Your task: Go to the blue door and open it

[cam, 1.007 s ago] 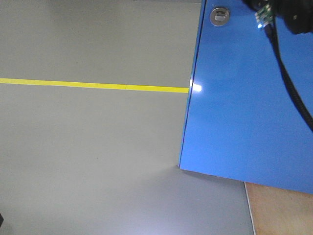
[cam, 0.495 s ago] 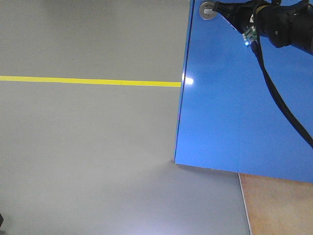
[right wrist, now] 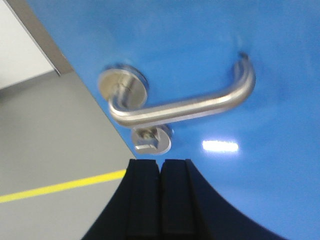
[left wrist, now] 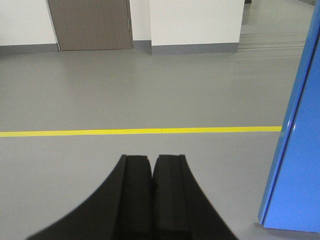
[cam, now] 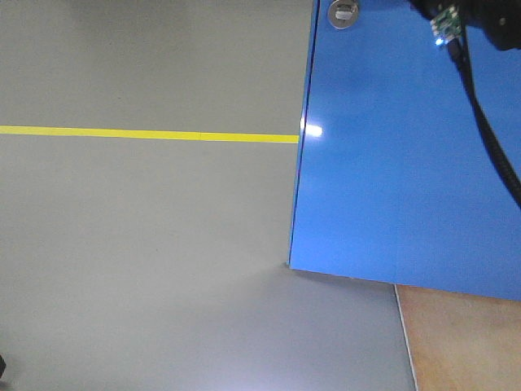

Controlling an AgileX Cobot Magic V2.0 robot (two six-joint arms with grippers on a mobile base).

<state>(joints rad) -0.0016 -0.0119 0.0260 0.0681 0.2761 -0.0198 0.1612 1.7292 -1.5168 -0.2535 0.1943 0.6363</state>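
The door stands to my right, its free edge leftward, the floor line running behind it. My right end effector sits to the right of the thumb-turn, which lies under the lever handle.

A grey floor fills most of the front view, crossed by a straight yellow line. A tan wooden board lies at the lower right. In the left wrist view, a brown door stands in a white wall with a grey baseboard.
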